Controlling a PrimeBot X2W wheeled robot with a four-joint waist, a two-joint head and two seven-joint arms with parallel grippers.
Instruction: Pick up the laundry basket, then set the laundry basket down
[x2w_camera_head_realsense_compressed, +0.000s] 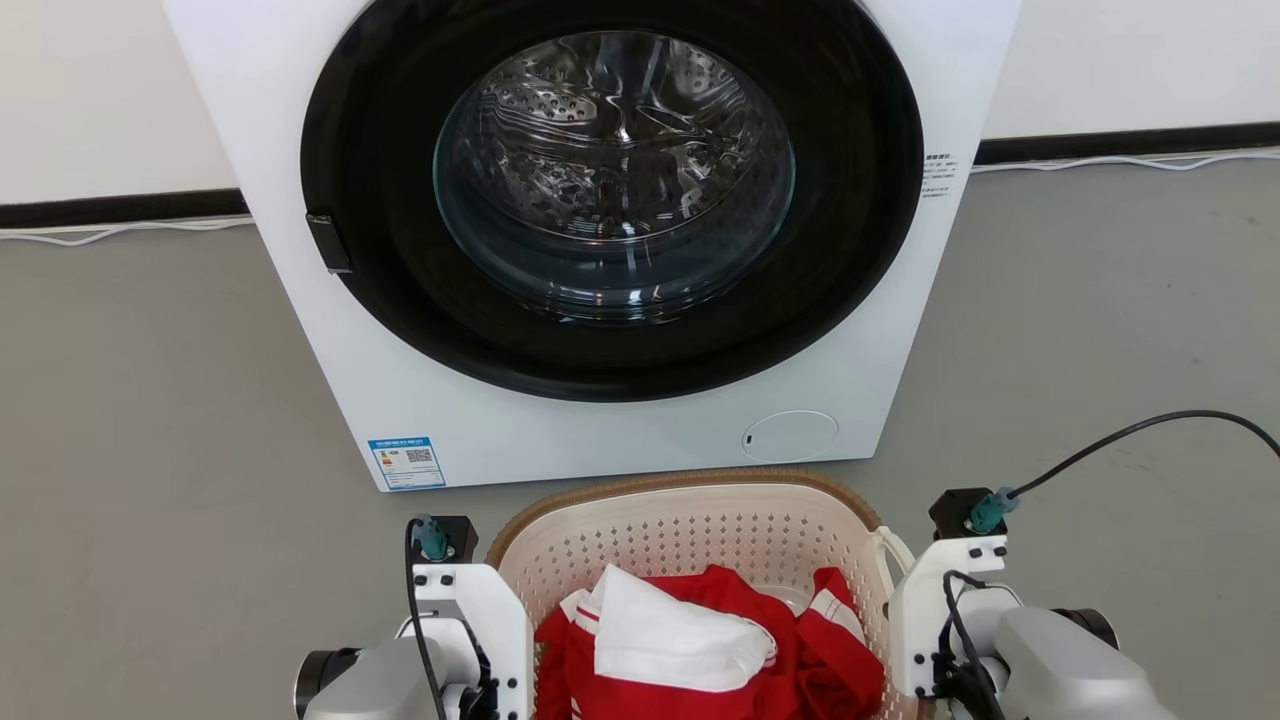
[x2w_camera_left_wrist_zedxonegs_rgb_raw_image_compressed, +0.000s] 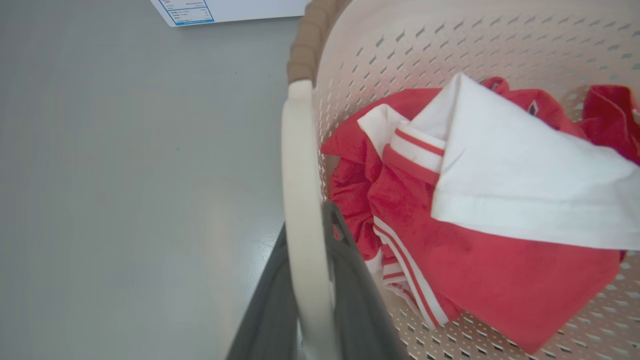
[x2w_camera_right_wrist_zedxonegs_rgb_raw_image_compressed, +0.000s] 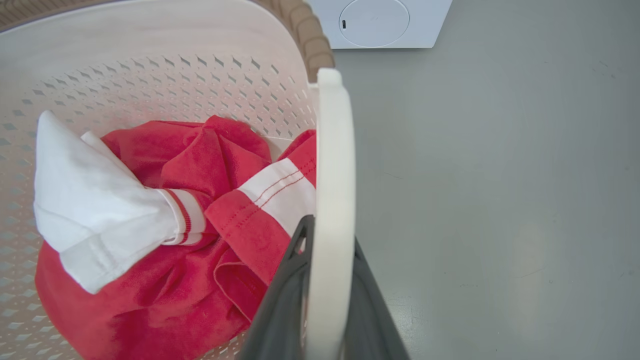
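Laundry basket (x2w_camera_head_realsense_compressed: 690, 528), small, cream-white perforated plastic with a brown woven-look rim, is low in my head view, just in front of the white front-loading washing machine (x2w_camera_head_realsense_compressed: 620, 440); it is between my left arm (x2w_camera_head_realsense_compressed: 470, 620) and right arm (x2w_camera_head_realsense_compressed: 1060, 670), with red and white clothes (x2w_camera_head_realsense_compressed: 700, 640) inside; I cannot tell whether it touches the grey floor (x2w_camera_head_realsense_compressed: 150, 420). Left wrist view: my left gripper (x2w_camera_left_wrist_zedxonegs_rgb_raw_image_compressed: 306, 225) has its jaws clamped on the near white loop handle (x2w_camera_left_wrist_zedxonegs_rgb_raw_image_compressed: 299, 160). Right wrist view: my right gripper (x2w_camera_right_wrist_zedxonegs_rgb_raw_image_compressed: 330, 235) has its jaws clamped on the opposite white loop handle (x2w_camera_right_wrist_zedxonegs_rgb_raw_image_compressed: 336, 150).
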